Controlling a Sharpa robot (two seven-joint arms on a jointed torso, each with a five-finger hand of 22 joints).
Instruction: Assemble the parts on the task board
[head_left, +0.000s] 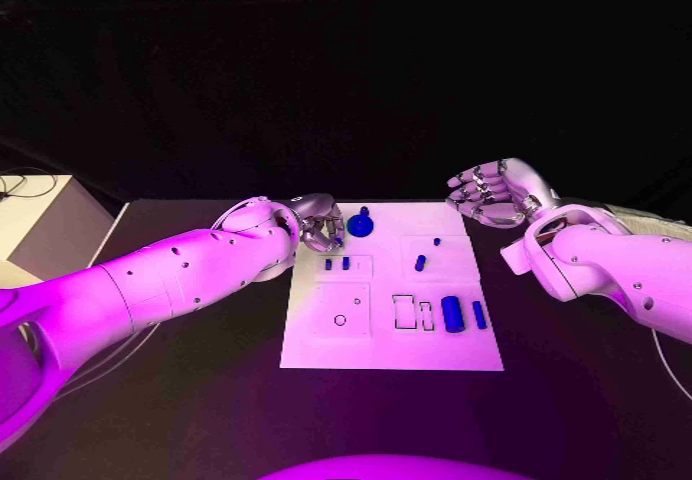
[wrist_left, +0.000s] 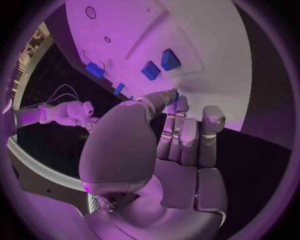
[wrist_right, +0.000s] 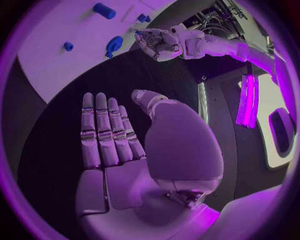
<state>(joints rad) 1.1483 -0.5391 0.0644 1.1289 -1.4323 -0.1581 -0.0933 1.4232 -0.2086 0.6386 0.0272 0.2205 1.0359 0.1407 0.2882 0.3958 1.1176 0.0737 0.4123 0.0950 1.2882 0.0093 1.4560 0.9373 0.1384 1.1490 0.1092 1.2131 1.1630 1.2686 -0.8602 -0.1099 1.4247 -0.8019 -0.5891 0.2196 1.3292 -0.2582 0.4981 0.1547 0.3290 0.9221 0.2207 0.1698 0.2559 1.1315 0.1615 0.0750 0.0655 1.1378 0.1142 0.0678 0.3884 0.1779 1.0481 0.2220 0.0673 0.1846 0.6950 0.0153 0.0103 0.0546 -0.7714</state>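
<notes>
The task board (head_left: 389, 345) is lying on the worktop (head_left: 188, 400) between both hands. The left hand (head_left: 315, 228) is reaching over its far corner, fingertips beside a blue teardrop part (head_left: 361, 225), holding a small blue part. The right hand (head_left: 495, 192) is hovering off the far edge, fingers straight, empty.

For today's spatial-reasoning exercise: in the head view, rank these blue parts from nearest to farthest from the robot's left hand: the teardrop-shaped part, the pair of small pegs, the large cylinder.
1. Teardrop-shaped part, at the board's far edge, right beside the left hand.
2. Pair of small pegs, just below the hand, on the board's left half.
3. Large cylinder, toward the board's near right.
</notes>
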